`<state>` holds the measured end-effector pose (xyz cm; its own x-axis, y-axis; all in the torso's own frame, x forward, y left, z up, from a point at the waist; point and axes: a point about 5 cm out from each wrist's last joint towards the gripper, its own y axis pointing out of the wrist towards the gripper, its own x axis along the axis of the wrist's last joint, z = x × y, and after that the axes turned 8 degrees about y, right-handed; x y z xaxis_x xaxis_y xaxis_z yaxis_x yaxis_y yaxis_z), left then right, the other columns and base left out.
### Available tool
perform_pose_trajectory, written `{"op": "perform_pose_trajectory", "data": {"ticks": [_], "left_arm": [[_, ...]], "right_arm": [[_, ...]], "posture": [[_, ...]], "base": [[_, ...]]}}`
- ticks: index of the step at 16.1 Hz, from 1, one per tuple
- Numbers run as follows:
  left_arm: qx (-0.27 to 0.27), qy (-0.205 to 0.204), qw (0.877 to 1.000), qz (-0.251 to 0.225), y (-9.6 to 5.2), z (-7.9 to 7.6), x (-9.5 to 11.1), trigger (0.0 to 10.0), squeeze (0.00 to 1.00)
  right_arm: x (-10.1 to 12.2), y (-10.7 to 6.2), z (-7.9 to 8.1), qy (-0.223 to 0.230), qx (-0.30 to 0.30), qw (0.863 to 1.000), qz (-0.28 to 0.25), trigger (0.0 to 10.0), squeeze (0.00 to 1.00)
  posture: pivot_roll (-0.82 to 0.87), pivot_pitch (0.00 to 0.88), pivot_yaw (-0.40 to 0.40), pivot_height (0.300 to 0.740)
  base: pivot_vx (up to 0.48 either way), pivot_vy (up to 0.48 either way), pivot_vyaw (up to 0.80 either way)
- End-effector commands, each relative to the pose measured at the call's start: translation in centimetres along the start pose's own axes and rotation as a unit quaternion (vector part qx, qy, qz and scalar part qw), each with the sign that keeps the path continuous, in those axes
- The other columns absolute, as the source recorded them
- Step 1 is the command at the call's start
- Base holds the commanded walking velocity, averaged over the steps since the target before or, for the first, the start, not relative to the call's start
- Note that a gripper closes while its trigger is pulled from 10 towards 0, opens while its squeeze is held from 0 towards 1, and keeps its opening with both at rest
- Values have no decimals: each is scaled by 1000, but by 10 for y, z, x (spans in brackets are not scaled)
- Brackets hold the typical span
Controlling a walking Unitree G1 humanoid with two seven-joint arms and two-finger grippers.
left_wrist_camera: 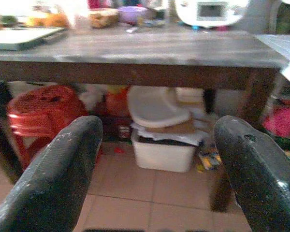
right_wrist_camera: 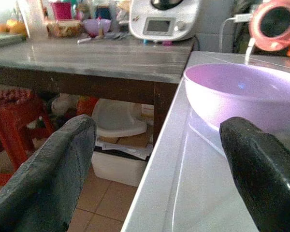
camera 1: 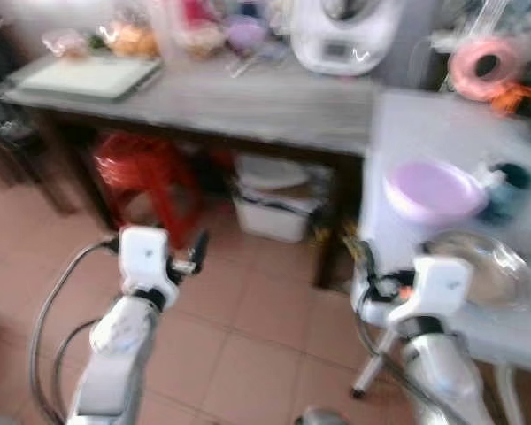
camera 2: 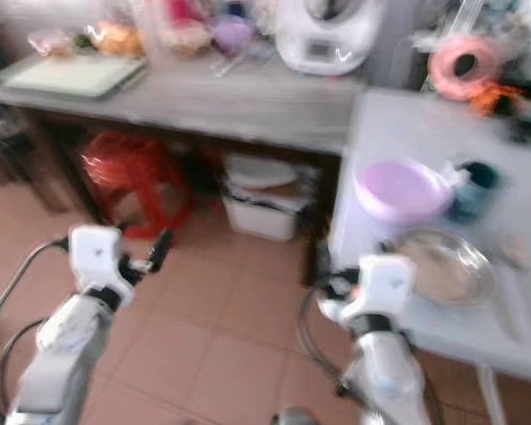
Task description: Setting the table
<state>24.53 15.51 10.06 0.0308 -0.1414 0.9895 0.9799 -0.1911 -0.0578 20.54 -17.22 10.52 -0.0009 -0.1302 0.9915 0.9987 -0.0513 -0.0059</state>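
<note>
Right gripper (right_wrist_camera: pixel 154 169), fingers spread and empty, at the white table's (camera 1: pixel 398 124) near-left edge, facing the purple bowl (camera 1: pixel 432 190); metal dish (camera 1: pixel 482 266) nearer. Left gripper (left_wrist_camera: pixel 154 174) spread, empty. Nothing grasped: setting barely begun.

The left gripper (left_wrist_camera: pixel 157 174) holds its two black fingers (left_wrist_camera: pixel 53 179) wide apart, nothing between them. Beyond them stands a long wooden surface (left_wrist_camera: pixel 150 50). On it sit a white appliance (left_wrist_camera: pixel 210 10), a purple bowl (left_wrist_camera: pixel 131 12) and a pale tray (left_wrist_camera: pixel 19 37). Beneath it, on the tiled floor (left_wrist_camera: pixel 140 193), a red stool (left_wrist_camera: pixel 43 111) stands near a white bin (left_wrist_camera: pixel 162 150) with a white lid (left_wrist_camera: pixel 154 106) lying on top.
</note>
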Motion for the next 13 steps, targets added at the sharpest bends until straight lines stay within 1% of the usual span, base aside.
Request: {"op": "perform_pose_trajectory", "data": {"ticks": [1, 5, 6, 9, 11, 13], "left_arm": [[15, 20, 1000, -1, 0, 9, 2, 10000, 0], [3, 19, 1000, 3, 2, 8, 1, 10000, 0], [0, 20, 1000, 2, 2, 7, 1, 10000, 0], [0, 21, 1000, 2, 3, 7, 0, 10000, 0], [-10, 19, 1000, 0, 4, 6, 1, 10000, 0], [-12, 22, 1000, -3, 4, 8, 2, 10000, 0]], "right_arm": [[2, 2, 5, 9, 7, 1000, -7, 10000, 0], [3, 4, 4, 10, 0, 1000, -8, 10000, 0], [2, 4, 3, 11, -5, 1000, -3, 10000, 0], [2, 5, 2, 10, -7, 1000, -3, 10000, 0], [3, 6, 2, 8, -8, 1000, -4, 10000, 0], [4, 7, 2, 6, -8, 1000, -7, 10000, 0]], "posture": [[-18, 0, 25, 740], [-23, 0, 27, 740], [-25, 0, 26, 740], [-26, 0, 24, 740], [-25, 0, 23, 740], [-24, 0, 22, 740]], "base": [[0, 0, 0], [0, 0, 0], [0, 0, -463], [0, 0, -800], [0, 0, -800], [0, 0, -800]]}}
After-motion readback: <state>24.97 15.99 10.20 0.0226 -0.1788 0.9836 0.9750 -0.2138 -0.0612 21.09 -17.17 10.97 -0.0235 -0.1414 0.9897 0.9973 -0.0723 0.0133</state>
